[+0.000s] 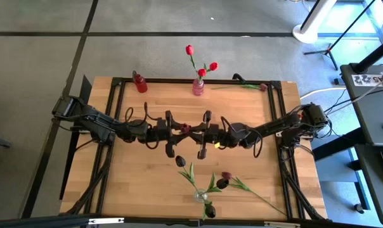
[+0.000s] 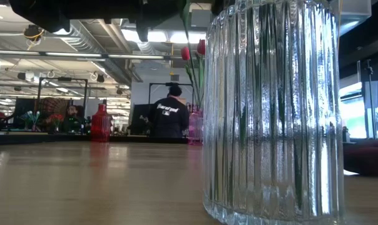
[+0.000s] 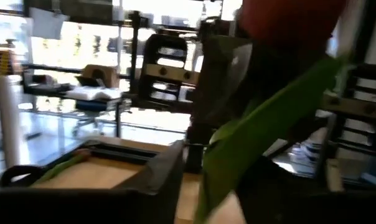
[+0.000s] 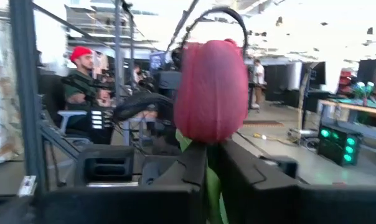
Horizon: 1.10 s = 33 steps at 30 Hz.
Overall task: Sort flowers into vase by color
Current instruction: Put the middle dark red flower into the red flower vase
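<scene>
Pink tulip stands clenched in right hand; left hand just beside it, its grip I cannot tell.

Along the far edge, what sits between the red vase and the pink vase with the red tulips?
Nothing stands there. In the high view, the stretch between the red vase and the pink vase shows only bare tabletop and the black frame rail.

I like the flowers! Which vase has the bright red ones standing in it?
The pink vase at the table's far edge, in the middle. Three bright red tulips stand in it. The red vase beside it has no flowers, and the clear vase holds dark ones.
</scene>
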Motion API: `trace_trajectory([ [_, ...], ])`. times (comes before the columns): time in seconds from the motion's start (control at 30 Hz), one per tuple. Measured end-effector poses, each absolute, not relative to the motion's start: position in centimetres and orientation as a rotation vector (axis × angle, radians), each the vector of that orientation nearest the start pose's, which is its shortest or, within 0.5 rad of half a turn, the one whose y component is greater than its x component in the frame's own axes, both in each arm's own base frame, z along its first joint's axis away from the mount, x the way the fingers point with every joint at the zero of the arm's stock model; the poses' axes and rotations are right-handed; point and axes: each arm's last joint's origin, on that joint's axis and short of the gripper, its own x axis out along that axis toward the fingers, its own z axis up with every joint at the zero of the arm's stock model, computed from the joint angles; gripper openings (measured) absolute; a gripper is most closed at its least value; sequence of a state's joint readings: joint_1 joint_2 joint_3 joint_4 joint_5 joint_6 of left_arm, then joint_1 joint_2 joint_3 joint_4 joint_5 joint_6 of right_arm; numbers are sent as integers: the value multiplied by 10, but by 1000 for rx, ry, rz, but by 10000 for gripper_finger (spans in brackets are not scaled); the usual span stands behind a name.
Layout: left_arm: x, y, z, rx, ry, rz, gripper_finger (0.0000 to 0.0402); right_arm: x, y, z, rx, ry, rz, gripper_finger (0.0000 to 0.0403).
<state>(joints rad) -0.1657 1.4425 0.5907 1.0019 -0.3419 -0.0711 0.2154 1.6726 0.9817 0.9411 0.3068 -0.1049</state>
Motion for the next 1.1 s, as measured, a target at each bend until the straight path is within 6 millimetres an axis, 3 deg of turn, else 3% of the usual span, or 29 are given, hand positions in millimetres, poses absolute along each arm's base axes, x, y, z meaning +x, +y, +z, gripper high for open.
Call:
trace_trajectory([
  [0.2,283,-43,234,-57,-140,243,13,358,69,282,-15,-239,-105,132],
  [0.33,273,-42,245,-29,-105,305,13,349,70,297,1,-269,-96,200],
  [0.5,244,-29,269,12,-55,480,8,329,81,322,-30,-305,-49,256],
  [0.67,201,9,297,90,-23,845,6,317,94,327,-120,-232,-84,270],
  [0.83,161,50,321,104,-89,1201,7,318,95,318,-224,-131,-135,270],
  [1.0,140,83,327,127,-108,1426,7,319,87,319,-263,-121,-201,271],
  [1.1,133,100,327,138,-130,1459,8,318,85,322,-280,-134,-239,271],
])
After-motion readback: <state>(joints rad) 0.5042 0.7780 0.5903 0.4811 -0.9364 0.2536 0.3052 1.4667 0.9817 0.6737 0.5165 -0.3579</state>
